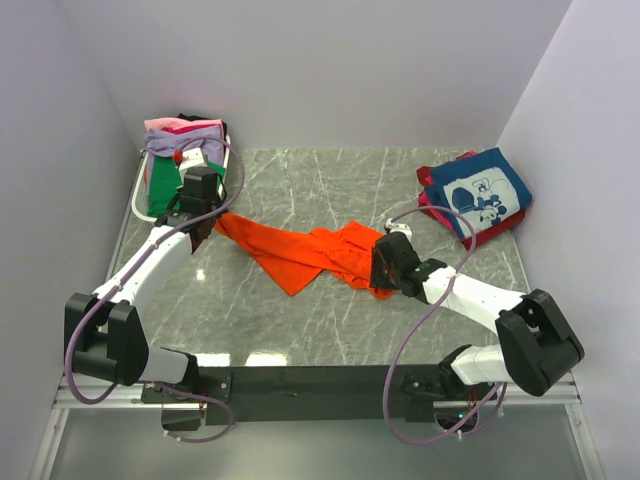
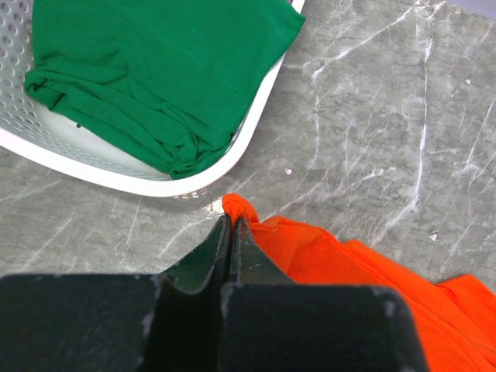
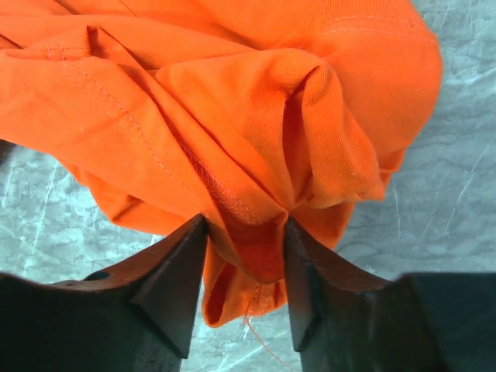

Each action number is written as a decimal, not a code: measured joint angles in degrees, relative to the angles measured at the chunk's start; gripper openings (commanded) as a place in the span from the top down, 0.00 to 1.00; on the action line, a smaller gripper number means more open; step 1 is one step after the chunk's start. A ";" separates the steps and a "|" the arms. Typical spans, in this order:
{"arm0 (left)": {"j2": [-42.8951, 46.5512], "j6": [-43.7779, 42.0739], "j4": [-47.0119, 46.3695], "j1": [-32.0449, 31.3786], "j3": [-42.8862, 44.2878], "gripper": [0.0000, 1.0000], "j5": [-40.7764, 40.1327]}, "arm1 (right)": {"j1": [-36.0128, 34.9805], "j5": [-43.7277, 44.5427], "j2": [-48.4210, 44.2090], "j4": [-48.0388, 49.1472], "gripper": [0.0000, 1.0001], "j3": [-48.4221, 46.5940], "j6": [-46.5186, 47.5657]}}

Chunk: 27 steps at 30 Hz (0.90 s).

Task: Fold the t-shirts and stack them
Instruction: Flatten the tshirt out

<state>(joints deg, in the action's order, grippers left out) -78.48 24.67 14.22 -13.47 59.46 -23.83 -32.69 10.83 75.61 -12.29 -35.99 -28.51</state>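
Two grippers meet one garment in the top external view. The orange t-shirt (image 1: 300, 255) lies mid-table as a long crumpled band across the grey veined marble-look table (image 1: 300, 180). Your left gripper (image 1: 205, 215) is at its far-left end and your right gripper (image 1: 380, 262) at its right end. Behind the left gripper stands a white basket (image 1: 140, 195) heaped with soft tees in pink, lavender and green (image 1: 185, 135). At far right a folded navy blue t-shirt (image 1: 478, 195) with white cartoon print lies flat on a red t-shirt (image 1: 500, 232).

Your left wrist view shows the left gripper (image 2: 231, 232) with its dark jaws pressed together, a small nub of the orange t-shirt (image 2: 349, 271) pinched at their tips. Just beyond sits the basket's rounded, perforated plastic rim (image 2: 124, 180), and a green t-shirt (image 2: 155, 70) lies in soft folds inside.

Your right wrist view shows the right gripper (image 3: 246, 256) at about half width. Both wedge-shaped fingers (image 3: 174, 287) are closing on a gathered fold of the orange t-shirt (image 3: 194, 93), whose fine knit and stitched hem show clearly.
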 measured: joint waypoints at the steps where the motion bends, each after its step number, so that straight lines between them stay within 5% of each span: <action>1: 0.00 0.00 0.00 0.00 0.00 1.00 0.00 | 0.00 -0.02 -0.07 0.07 0.56 0.00 0.07; 14: 0.00 0.00 0.00 0.02 0.00 1.00 0.15 | 0.00 0.33 -4.46 -1.20 0.56 0.00 0.28; 15: 0.00 0.00 -0.04 0.02 0.00 1.00 0.26 | 0.00 0.42 -4.66 -1.40 0.60 0.00 0.28; 18: -0.13 0.02 -0.04 0.00 0.00 1.00 0.72 | 0.00 0.46 -4.79 -1.53 0.97 0.00 0.68; 27: 0.46 0.52 0.13 0.00 -0.33 1.00 3.76 | 0.07 0.70 -4.90 -3.21 1.00 -1.86 1.42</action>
<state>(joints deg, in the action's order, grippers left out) -78.02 25.19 14.35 -13.47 59.13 -20.08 -32.62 11.53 70.72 -15.51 -37.85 -27.09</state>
